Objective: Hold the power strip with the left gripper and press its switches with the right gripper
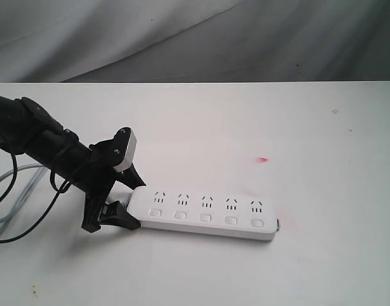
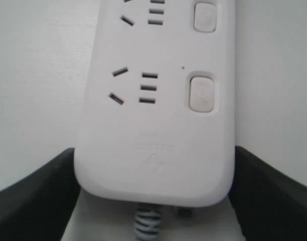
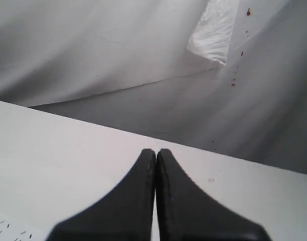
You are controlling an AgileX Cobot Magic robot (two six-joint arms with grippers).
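Note:
The white power strip (image 1: 207, 212) lies flat on the white table (image 1: 246, 121), with its row of switches (image 1: 205, 218) along the near side. My left gripper (image 1: 138, 205) is shut on the strip's cord end, one black finger on each long edge. In the left wrist view the strip (image 2: 158, 125) fills the gap between the fingers (image 2: 37, 201), with two switches (image 2: 202, 93) and the grey cord (image 2: 148, 223) showing. My right gripper (image 3: 156, 150) is shut on nothing, above the table; it is out of the exterior view. A corner of the strip (image 3: 7, 228) shows in the right wrist view.
The grey cord (image 1: 16, 185) and black cables loop off the table's left side by the left arm. A small red mark (image 1: 263, 159) sits on the table behind the strip. Grey cloth (image 1: 182, 38) hangs behind the table's far edge.

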